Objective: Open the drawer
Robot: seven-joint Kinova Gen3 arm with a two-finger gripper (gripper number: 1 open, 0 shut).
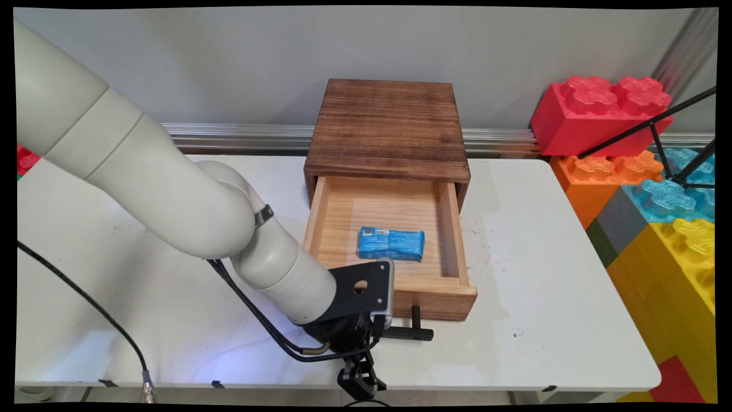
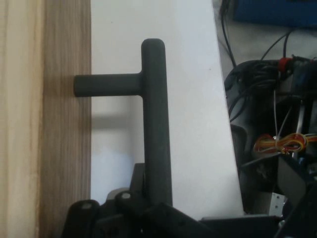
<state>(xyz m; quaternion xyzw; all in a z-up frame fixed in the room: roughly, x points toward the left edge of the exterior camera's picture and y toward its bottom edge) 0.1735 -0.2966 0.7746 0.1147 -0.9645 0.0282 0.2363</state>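
Observation:
A dark wooden cabinet (image 1: pixel 389 126) stands at the back of the white table (image 1: pixel 543 286), and its light wood drawer (image 1: pixel 426 297) is pulled out toward the near edge. A blue packet (image 1: pixel 392 242) lies flat on the drawer floor. The black T-shaped drawer handle (image 1: pixel 413 333) sticks out of the drawer front. My gripper (image 1: pixel 382 333) sits low at the table's near edge, shut on the left end of the handle bar. In the hand view the handle (image 2: pixel 154 124) runs down into the gripper (image 2: pixel 156 198), beside the drawer front (image 2: pixel 64 124).
Large toy bricks are stacked off the table's right side: red (image 1: pixel 600 114), orange (image 1: pixel 606 171), blue (image 1: pixel 669 194) and yellow (image 1: pixel 680 269). Black tripod legs (image 1: pixel 657 123) cross in front of them. Past the table's near edge, the hand view shows cables and equipment (image 2: pixel 277 144) on the floor.

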